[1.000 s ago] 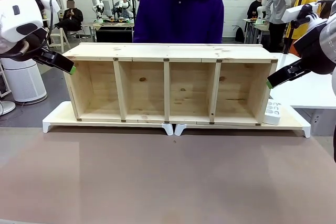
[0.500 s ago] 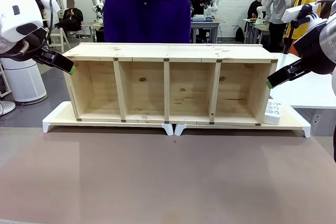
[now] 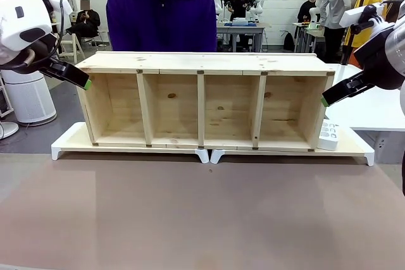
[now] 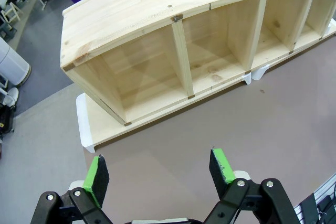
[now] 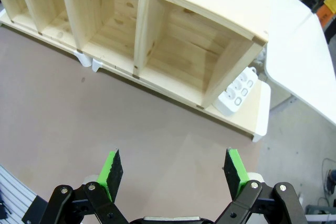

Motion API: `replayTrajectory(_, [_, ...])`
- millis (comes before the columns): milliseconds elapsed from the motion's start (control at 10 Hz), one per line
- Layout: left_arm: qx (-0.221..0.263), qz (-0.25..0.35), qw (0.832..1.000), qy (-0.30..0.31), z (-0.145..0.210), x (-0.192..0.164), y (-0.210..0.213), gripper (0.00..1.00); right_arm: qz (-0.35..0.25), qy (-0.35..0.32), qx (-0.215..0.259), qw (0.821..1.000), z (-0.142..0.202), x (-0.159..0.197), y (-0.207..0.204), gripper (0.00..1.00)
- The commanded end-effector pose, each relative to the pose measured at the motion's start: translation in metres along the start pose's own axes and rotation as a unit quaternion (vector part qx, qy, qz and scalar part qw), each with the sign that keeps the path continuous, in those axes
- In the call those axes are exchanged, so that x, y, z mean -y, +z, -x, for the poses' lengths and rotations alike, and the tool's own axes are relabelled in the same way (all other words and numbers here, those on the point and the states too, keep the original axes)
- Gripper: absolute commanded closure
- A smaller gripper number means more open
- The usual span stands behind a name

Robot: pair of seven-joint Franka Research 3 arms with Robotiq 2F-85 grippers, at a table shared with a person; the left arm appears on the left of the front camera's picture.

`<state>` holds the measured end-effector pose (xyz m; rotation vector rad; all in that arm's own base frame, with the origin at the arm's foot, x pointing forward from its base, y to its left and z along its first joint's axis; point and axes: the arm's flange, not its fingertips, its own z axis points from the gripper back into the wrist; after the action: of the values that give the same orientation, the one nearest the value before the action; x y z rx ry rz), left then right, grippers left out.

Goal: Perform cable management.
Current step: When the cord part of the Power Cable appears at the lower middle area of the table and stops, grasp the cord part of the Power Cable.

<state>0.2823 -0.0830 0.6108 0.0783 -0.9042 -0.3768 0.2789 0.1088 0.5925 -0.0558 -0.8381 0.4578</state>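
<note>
Shows opening step: left gripper (image 4: 158,168) and right gripper (image 5: 173,166) spread wide, empty. Likely calls for reaching white power strip (image 5: 237,92) near surface's (image 3: 202,219) right edge.

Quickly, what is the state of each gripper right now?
Left gripper: open, holding nothing.
Right gripper: open, holding nothing.

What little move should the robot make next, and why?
Probably the right gripper should dip toward the white power strip. It sits on the white riser beside the wooden shelf's right end, nearest that arm. Both that gripper and the left gripper hang open, empty, above the table.
</note>
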Motion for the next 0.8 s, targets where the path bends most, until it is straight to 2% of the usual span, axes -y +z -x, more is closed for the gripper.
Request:
replayTrajectory(0, [0.007, -0.001, 1.0, -0.007, -0.0021, 0.0, -0.0021, 0.0, 0.0, 0.003, 0.002, 1.0, -0.0004, 0.0006, -0.0002, 0.0])
replayTrajectory(700, [0.007, -0.001, 1.0, -0.007, -0.0021, 0.0, -0.0021, 0.0, 0.0, 0.003, 0.002, 1.0, -0.0004, 0.0006, -0.0002, 0.0])
